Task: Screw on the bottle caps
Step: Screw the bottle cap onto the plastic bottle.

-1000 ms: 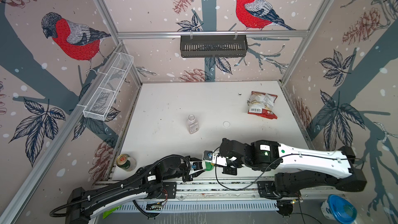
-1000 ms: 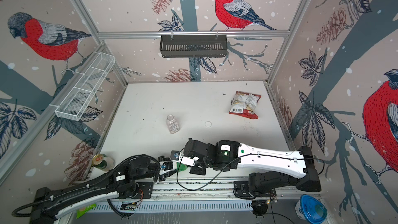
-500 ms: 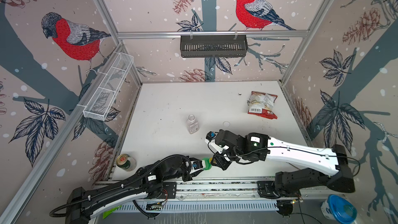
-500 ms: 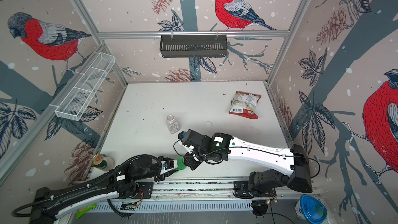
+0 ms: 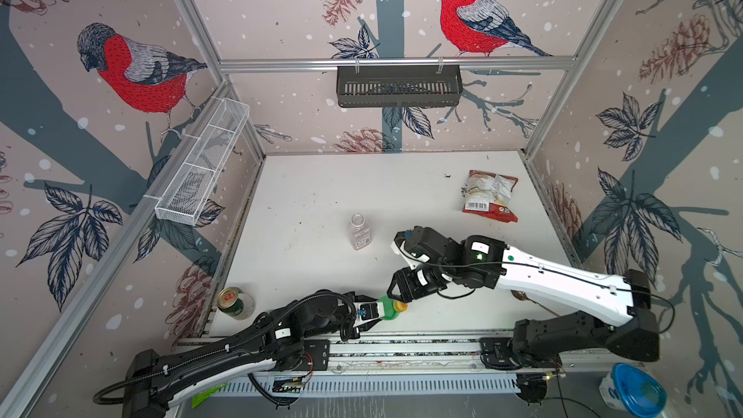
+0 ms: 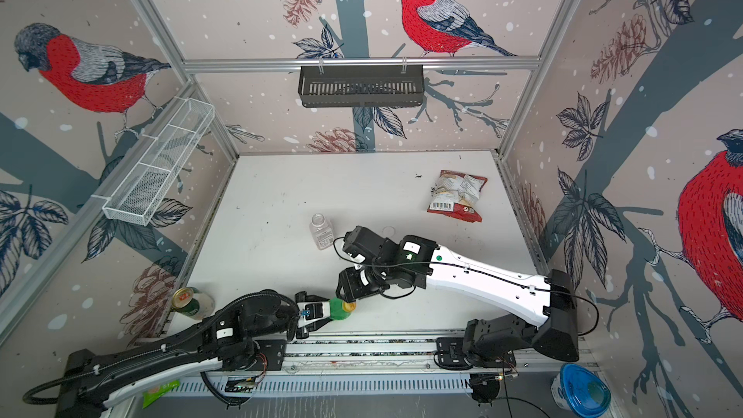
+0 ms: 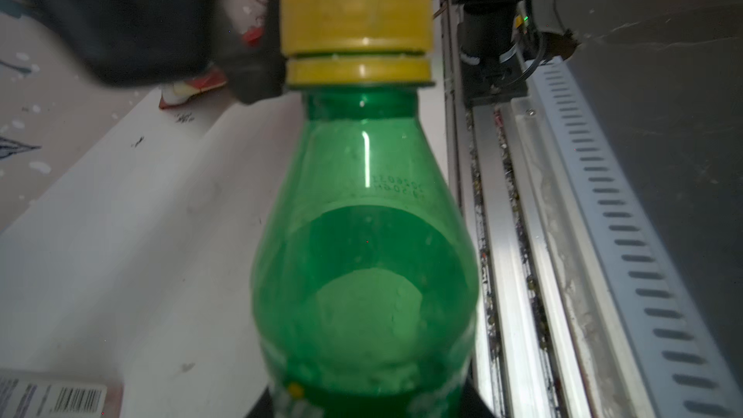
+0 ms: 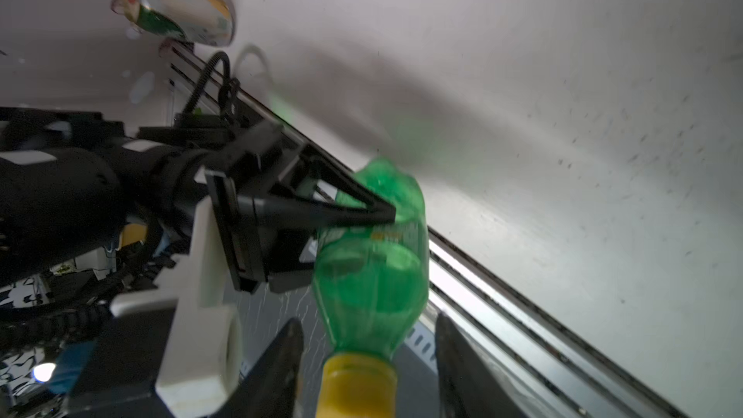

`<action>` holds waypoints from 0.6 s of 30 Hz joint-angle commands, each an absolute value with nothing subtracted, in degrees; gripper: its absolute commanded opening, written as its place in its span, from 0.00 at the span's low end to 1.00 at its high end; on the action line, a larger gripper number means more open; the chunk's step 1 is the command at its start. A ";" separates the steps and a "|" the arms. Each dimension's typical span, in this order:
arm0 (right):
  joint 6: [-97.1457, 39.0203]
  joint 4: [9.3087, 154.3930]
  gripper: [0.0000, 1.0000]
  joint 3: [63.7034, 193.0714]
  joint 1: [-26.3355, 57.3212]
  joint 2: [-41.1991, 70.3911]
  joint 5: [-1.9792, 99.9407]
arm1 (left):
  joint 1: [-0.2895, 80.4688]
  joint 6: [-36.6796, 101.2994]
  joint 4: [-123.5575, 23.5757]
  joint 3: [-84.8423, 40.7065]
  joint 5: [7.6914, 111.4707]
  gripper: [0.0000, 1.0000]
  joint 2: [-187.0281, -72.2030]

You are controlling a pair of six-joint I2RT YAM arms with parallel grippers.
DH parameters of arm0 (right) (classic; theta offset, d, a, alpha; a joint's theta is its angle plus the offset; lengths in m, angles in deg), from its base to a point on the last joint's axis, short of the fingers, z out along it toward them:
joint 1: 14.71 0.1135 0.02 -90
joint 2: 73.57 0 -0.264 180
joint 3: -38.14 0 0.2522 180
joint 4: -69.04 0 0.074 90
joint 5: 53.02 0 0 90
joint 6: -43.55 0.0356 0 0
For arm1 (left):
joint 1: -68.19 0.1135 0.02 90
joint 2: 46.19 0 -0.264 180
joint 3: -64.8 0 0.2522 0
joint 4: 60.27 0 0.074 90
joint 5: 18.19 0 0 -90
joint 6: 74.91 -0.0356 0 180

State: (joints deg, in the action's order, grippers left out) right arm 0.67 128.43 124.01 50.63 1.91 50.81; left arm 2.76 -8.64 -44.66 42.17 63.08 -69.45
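Note:
The green bottle (image 5: 388,308) (image 6: 337,309) (image 7: 362,255) lies level just above the table's front edge, with my left gripper (image 5: 372,311) (image 6: 315,311) (image 7: 368,408) shut on its body. The yellow cap (image 5: 400,306) (image 6: 349,306) (image 7: 356,14) (image 8: 358,388) sits on its neck. My right gripper (image 5: 396,297) (image 6: 341,293) (image 8: 368,359) is open, one finger on each side of the cap, clear of it. The clear bottle (image 5: 359,231) (image 6: 321,231) stands uncapped mid-table. The white cap (image 6: 388,230) lies beside the right wrist.
A green-and-gold can (image 5: 233,302) (image 8: 177,10) stands at the front left corner. A snack packet (image 5: 488,195) lies at the back right. The metal rail (image 5: 402,345) runs along the front edge. A wire basket (image 5: 201,170) and a black basket (image 5: 398,86) hang on the walls.
My right gripper has opened off the yellow cap, and its forearm has swung from the front rail toward the table's middle. The left gripper has kept the green bottle in place.

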 commanded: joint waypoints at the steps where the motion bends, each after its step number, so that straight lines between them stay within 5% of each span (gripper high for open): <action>1: -13.05 128.94 0.65 126.53 49.98 -1.48 45.60 | 2.95 -10.57 -49.16 41.80 60.09 0.05 -69.53; 10: -46.34 132.16 0.64 122.47 54.35 -13.42 45.12 | 2.84 -10.57 -49.00 41.81 60.01 0.05 -69.66; 18: -64.91 135.54 0.62 121.99 62.23 -9.43 37.47 | 2.90 -10.49 -48.97 41.72 60.30 0.05 -70.44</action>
